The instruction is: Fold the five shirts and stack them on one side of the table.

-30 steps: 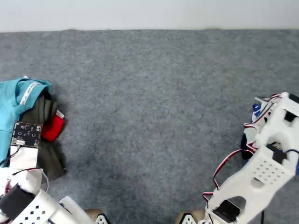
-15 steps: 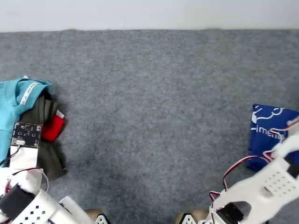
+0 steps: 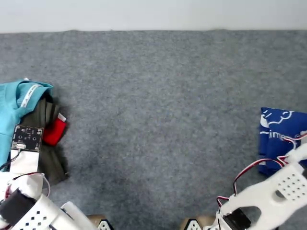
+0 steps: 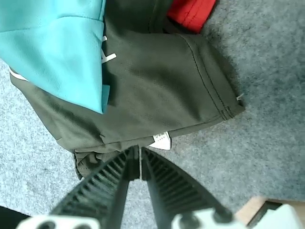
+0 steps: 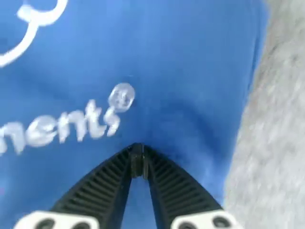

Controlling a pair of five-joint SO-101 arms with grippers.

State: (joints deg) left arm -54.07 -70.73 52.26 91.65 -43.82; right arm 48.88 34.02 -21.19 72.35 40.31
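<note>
Your right gripper [image 5: 137,164] was clenched over folded blue shirt [image 3: 280,136] at right edge of table [image 3: 158,96]. Your left gripper [image 4: 139,164] was clenched too, by dark shirt [image 4: 157,95] in pile of 3 with teal shirt [image 4: 52,43], red shirt [image 4: 193,12].

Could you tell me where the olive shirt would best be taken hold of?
Probably grip the olive shirt at its hemmed corner, coming in from the bare carpet side. That corner lies flat and uncovered at the pile's edge, whereas the teal shirt overlaps its other end.

Bare mat [image 3: 158,105] separates shirt pile [image 3: 48,112] from blue shirt [image 3: 280,139].
</note>
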